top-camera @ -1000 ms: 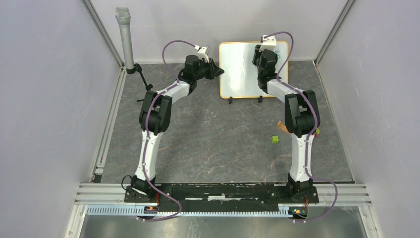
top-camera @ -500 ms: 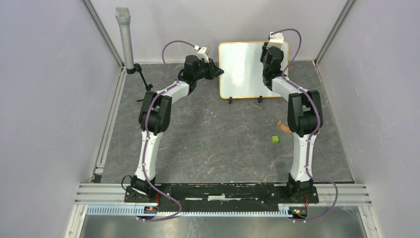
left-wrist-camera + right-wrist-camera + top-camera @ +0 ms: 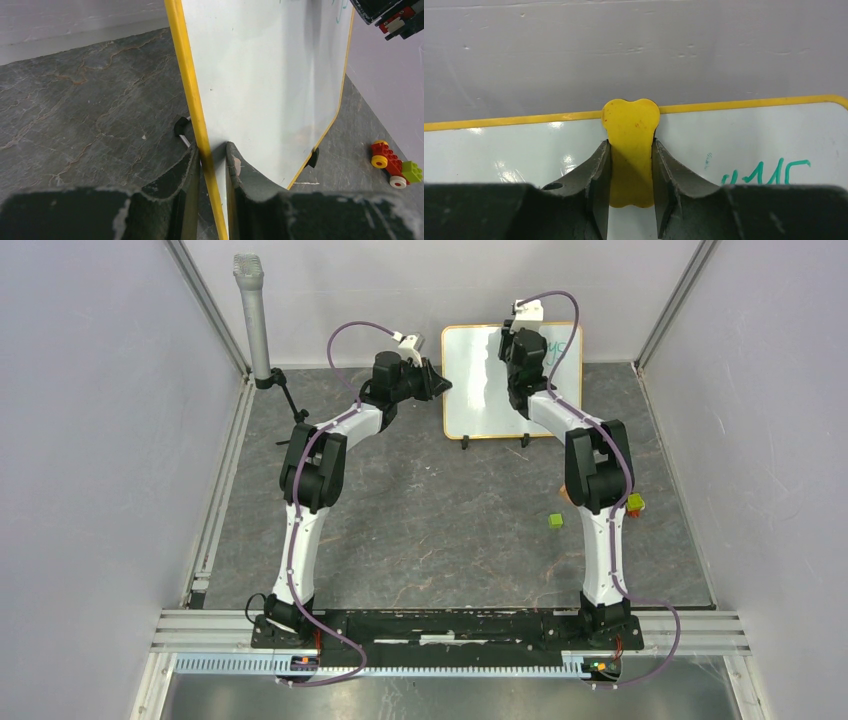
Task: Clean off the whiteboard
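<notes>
The whiteboard (image 3: 475,390) stands upright on its two black feet (image 3: 181,126) at the far edge of the bench, a little right of the middle and close to the back wall. Its face is turned toward the near edge. Most of the face is white with faint smears. Teal writing (image 3: 769,175) sits in its top right corner.

The left gripper (image 3: 212,155) is clamped on the board's left side, about halfway up the orange frame. One finger lies on the face and the other on the back, with the frame pinched between them. In the top view this arm reaches in from the left, toward the far edge.

The right gripper (image 3: 630,150) is closed on a yellow pad (image 3: 631,125), one finger pressing each side of it. The pad sticks out past the fingertips and lies over the board's top edge, left of the writing. Whether it touches the face cannot be told. In the top view the right arm reaches across the board's front, its wrist high over the upper middle of the board.

A green block (image 3: 555,522) lies on the bench near the right arm, about midway between the far and near edges. A small toy car of bricks (image 3: 633,504) sits just beside that arm's elbow, toward the right edge. A grey pole (image 3: 255,315) stands on a black base at the far left corner
</notes>
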Robot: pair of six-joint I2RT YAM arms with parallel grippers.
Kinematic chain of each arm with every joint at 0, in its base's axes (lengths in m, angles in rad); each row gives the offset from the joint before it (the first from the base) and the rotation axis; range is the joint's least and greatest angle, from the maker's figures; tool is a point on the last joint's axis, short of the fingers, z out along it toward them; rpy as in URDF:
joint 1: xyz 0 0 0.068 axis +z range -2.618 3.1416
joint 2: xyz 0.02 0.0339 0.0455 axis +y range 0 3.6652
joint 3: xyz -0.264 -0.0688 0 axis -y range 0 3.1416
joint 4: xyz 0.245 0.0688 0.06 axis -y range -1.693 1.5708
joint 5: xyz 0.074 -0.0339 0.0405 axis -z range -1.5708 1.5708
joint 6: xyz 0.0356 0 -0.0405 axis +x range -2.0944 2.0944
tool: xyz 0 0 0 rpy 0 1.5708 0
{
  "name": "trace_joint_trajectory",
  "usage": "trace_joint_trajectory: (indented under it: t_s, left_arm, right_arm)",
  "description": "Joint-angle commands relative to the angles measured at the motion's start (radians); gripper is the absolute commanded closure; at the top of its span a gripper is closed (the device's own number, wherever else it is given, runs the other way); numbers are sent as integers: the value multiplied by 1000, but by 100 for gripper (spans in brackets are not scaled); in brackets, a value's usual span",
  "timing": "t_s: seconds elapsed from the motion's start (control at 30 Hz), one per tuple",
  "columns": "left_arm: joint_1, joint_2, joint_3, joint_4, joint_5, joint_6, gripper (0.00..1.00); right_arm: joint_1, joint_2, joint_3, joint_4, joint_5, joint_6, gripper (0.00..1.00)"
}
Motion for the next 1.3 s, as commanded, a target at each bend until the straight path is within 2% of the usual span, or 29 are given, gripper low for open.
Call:
trace_joint_trajectory:
  t_s: [0.0,0.57,0.9,1.07,1.27]
  left_arm:
    - [-4,-37,-15,-31,-55,86,98]
    - [-3,-41,-22,-34,-67,104,98]
    - [-4,-45,-19,-42,-77,112,98]
    - [-3,-47,-21,-42,-76,112,98]
    - [-4,-51,-27,-41,-81,117,98]
  right_arm:
    - [-41,8,28,27,-3,29,64]
    - [-209,-26,-11,-31,69,51,65]
    - [-142,6,51,-38,-35,51,65]
    - [-85,10,56,-30,-36,48,65]
    - [-83,-16,10,6,-23,49,64]
